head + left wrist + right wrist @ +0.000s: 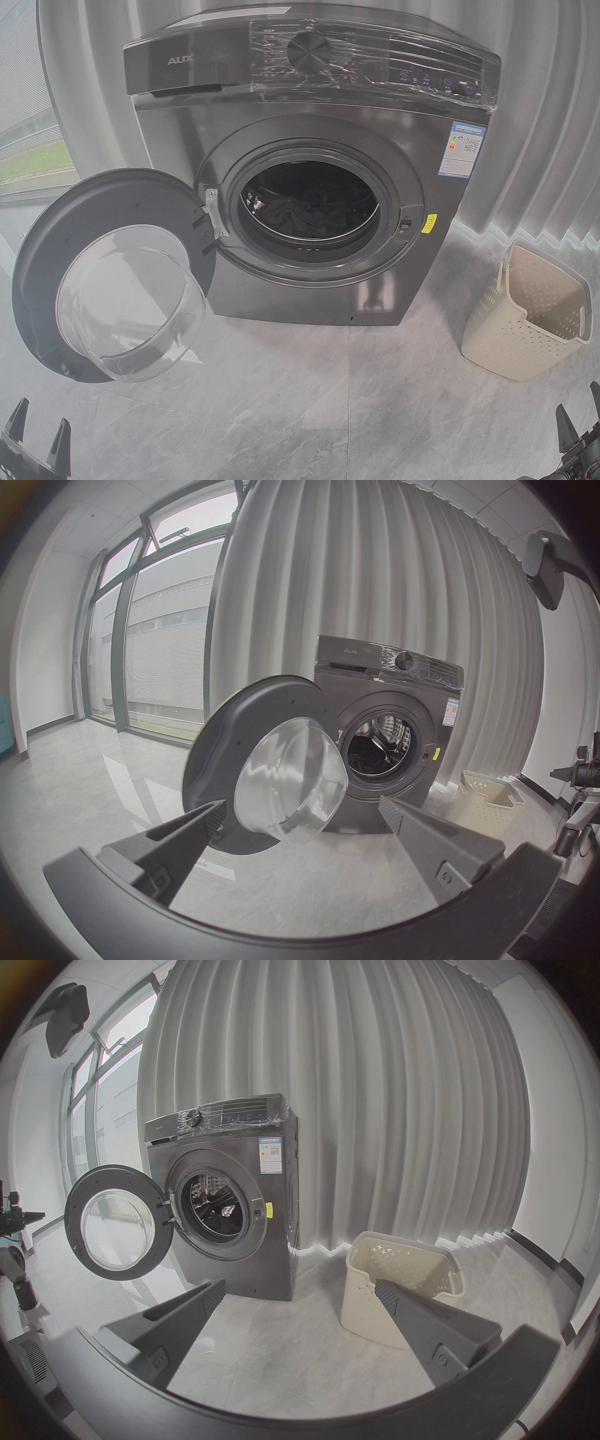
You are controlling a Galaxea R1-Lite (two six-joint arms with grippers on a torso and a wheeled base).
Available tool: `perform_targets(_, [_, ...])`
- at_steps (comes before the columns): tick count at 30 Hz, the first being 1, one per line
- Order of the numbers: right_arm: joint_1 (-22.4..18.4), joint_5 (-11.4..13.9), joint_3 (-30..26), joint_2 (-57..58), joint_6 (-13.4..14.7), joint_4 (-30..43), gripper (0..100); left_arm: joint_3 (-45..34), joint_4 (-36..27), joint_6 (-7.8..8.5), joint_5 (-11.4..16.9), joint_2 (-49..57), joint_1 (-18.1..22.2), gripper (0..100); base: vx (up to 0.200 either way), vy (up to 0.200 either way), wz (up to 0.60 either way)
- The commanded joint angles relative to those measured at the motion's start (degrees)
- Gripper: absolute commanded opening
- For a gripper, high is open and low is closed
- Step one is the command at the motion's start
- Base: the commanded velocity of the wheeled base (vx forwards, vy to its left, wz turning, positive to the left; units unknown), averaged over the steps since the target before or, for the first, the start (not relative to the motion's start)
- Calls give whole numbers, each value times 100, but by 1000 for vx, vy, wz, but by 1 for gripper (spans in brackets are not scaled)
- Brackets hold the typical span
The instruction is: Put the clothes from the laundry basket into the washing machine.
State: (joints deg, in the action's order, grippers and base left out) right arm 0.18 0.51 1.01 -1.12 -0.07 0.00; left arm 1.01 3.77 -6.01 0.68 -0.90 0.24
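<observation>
**Check the basket before calling it done**

Probably at the last check, to judge by the layout, not at a fresh pick. Look well into the cream perforated plastic laundry basket [500, 337] first: nothing to see against its inner walls, though unable to see all of its bottom past the near rim. If reaching in, bring the right gripper [578, 412] down through the open top, clear of the rim, and keep off the thin walls so as not to tip it. Keep both arms away from the round dark door [94, 206] with its clear bowl-shaped window, swung wide to the left of the dark grey front-loading washing machine [175, 137].

Lying low inside the drum [312, 181], dark crumpled clothes [306, 212], well apart from both grippers. Low and close in on the left, short of the door, the left gripper [39, 431], fingers spread wide, holding nothing. Right gripper likewise spread wide and empty, near the basket on the robot's side of it, not touching. Basket standing to the right of the machine, near its front corner, apart from it.
</observation>
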Motion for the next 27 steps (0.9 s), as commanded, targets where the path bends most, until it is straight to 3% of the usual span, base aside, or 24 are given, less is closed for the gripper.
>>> perform_targets(1, [-1, 2, -101, -11, -1, 0, 100, -92, 1, -5, 2, 64, 2, 100, 0, 0, 0])
perform_targets(10, [-1, 2, -101, -11, -1, 0, 100, -92, 1, -5, 2, 64, 2, 100, -200, 0, 0])
perform_targets(15, [-1, 2, -101, -11, -1, 0, 100, -92, 1, -5, 2, 64, 2, 100, 0, 0, 0])
perform_targets(24, [-1, 2, -101, -11, -10, 0, 100, -92, 1, -5, 2, 64, 2, 100, 0, 0, -600])
perform_targets(27, [-1, 2, -101, -11, -10, 0, 100, -92, 1, -5, 2, 64, 2, 100, 0, 0, 0])
